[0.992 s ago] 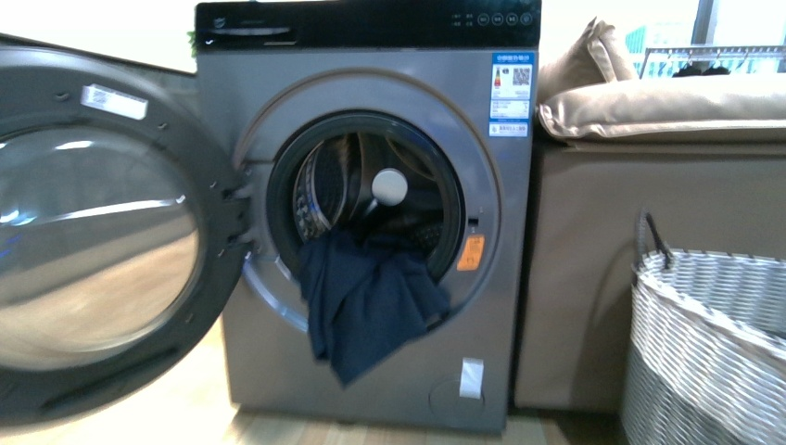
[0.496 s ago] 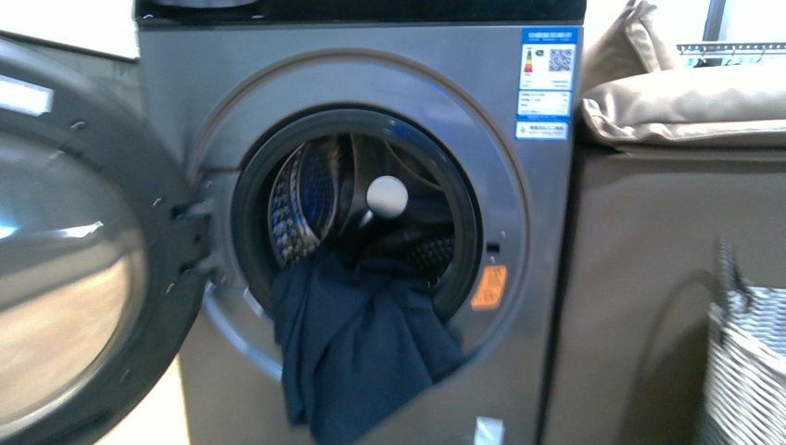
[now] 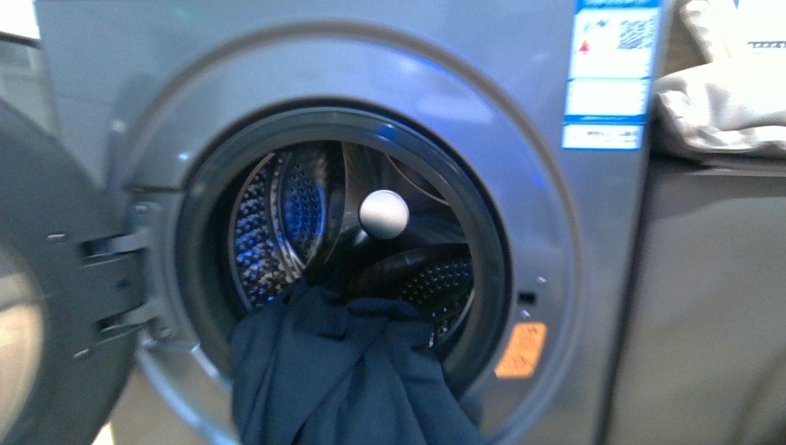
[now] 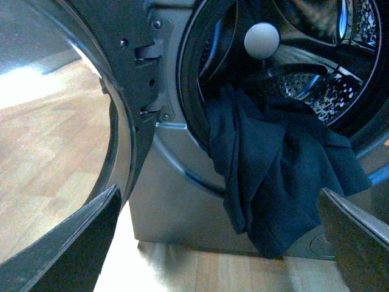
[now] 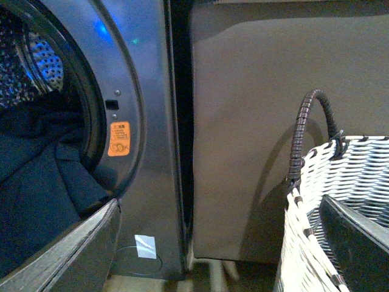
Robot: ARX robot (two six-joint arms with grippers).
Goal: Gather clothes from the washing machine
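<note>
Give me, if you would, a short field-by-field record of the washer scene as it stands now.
Washing machine: grey front-loader, door open
Clothes: dark navy garment, hanging partly out of the drum
Basket: woven, white, seen in the right wrist view
Left claw: open, empty, facing the clothes
Right claw: open, empty

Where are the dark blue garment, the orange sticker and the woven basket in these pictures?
dark blue garment [image 3: 343, 380]: front view, on the middle of its hanging folds.
orange sticker [image 3: 521, 349]: front view, on its middle.
woven basket [image 5: 316, 237]: right wrist view, on its woven side wall.
</note>
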